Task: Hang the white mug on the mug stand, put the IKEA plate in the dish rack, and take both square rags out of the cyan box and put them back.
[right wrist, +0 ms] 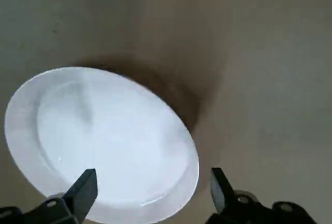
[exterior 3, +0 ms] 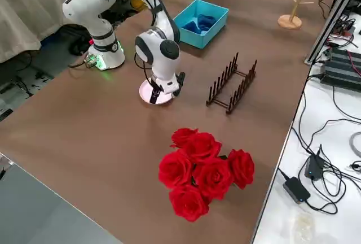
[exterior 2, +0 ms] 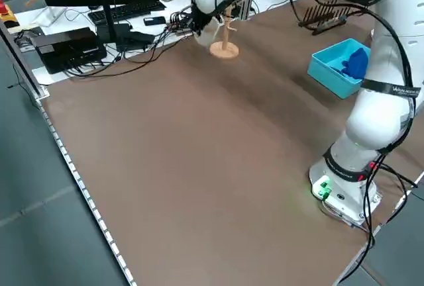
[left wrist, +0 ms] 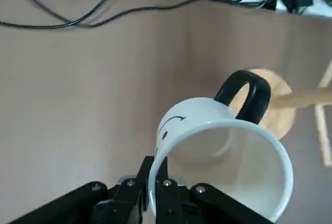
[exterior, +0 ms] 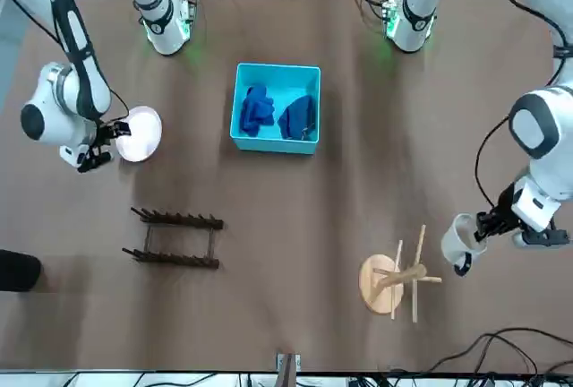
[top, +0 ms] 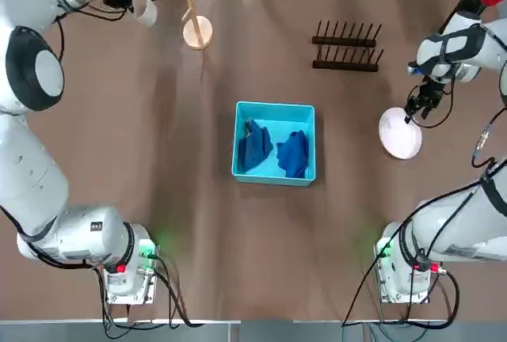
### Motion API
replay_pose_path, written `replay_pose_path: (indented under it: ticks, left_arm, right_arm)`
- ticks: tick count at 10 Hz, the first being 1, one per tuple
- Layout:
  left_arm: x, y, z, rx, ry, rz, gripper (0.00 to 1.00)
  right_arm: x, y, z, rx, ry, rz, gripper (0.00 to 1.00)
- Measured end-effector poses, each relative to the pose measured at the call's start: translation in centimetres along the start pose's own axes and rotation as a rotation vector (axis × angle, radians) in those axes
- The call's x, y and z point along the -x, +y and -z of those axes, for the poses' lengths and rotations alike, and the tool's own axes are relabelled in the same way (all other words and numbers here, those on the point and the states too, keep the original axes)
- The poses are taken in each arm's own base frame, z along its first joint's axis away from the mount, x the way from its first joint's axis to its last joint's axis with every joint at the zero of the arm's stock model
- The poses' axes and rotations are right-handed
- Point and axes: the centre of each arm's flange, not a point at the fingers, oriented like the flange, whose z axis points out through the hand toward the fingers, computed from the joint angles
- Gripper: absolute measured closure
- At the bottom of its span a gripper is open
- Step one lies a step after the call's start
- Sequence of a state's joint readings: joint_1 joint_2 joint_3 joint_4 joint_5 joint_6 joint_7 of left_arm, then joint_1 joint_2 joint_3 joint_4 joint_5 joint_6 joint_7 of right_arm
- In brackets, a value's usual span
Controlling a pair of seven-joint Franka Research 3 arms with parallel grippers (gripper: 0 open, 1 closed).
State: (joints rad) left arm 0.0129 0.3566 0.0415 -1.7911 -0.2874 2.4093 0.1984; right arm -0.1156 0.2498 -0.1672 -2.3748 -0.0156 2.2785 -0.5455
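L gripper (left wrist: 152, 195) clenched white mug (left wrist: 223, 149) at 11 o'clock, just beside mug stand (top: 195, 21), unhung. R gripper (right wrist: 150, 195), released, straddled IKEA plate (top: 400, 134) at 3 o'clock. Rags (top: 273, 152) untouched in cyan box (top: 273, 176); dish rack (top: 346, 47) bare.

I'm seeing the white mug (left wrist: 218, 146) tipping sideways, lifted beside the mug stand (top: 194, 17). The IKEA plate (top: 399, 133) is lying flat, the dish rack (top: 346, 46) standing empty, two square rags (top: 273, 150) crumpling inside the cyan box (top: 274, 110).
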Motion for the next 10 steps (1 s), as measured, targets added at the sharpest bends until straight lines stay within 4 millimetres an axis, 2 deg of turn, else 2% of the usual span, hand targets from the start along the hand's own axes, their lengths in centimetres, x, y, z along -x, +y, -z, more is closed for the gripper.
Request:
replay_pose_path:
  ticks: [4, 5, 8, 10]
  left_arm:
    - [-1.2, 3.7, 1.5, -0.028, 0.081, 0.006, 0.94]
    - [-1.3, 4.2, 1.5, -0.024, 0.099, 0.012, 0.94]
    - [-1.9, 5.2, 0.8, -0.016, 0.125, 0.032, 0.94]
    - [-2.0, 6.2, -0.3, -0.015, 0.136, 0.04, 0.94]
  right_arm:
    - [-0.5, 0.3, -0.9, 0.015, 0.017, 0.0, 0.08]
    - [-0.6, 0.4, -1.2, 0.017, 0.017, 0.0, 0.17]
    - [-0.7, 0.4, -1.6, 0.018, 0.016, 0.0, 0.67]
    - [-0.7, 0.4, -1.6, 0.018, 0.016, 0.001, 0.74]
